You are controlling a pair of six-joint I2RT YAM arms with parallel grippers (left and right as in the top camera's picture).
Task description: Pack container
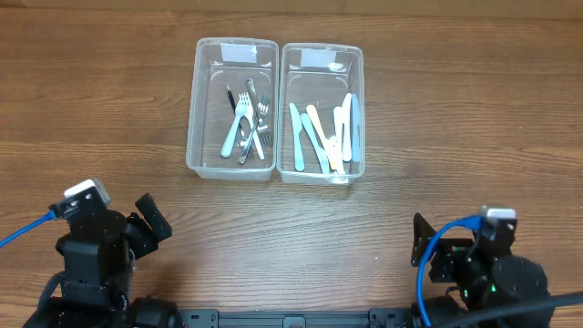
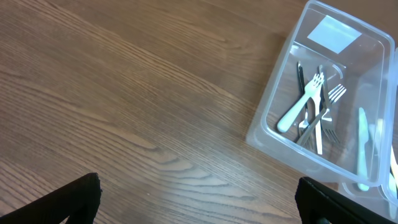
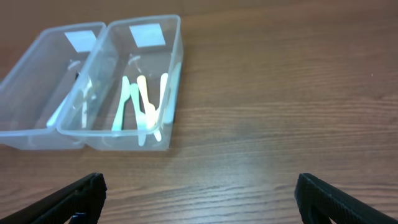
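Two clear plastic containers stand side by side at the far middle of the table. The left container [image 1: 208,137] holds several forks [image 1: 246,123], some metal and some light blue plastic. The right container [image 1: 355,118] holds several plastic knives [image 1: 321,135] in light blue, white and cream. My left gripper [image 2: 199,202] is open and empty over bare wood near the front left, close to the left container. My right gripper [image 3: 202,199] is open and empty near the front right. The left container [image 2: 273,106] shows in the left wrist view, and both containers [image 3: 99,134] show in the right wrist view.
The wooden table [image 1: 437,109] surrounds the containers. Each container has a white label on its far end [image 1: 239,53]. Blue cables run from the wrist cameras on both arms.
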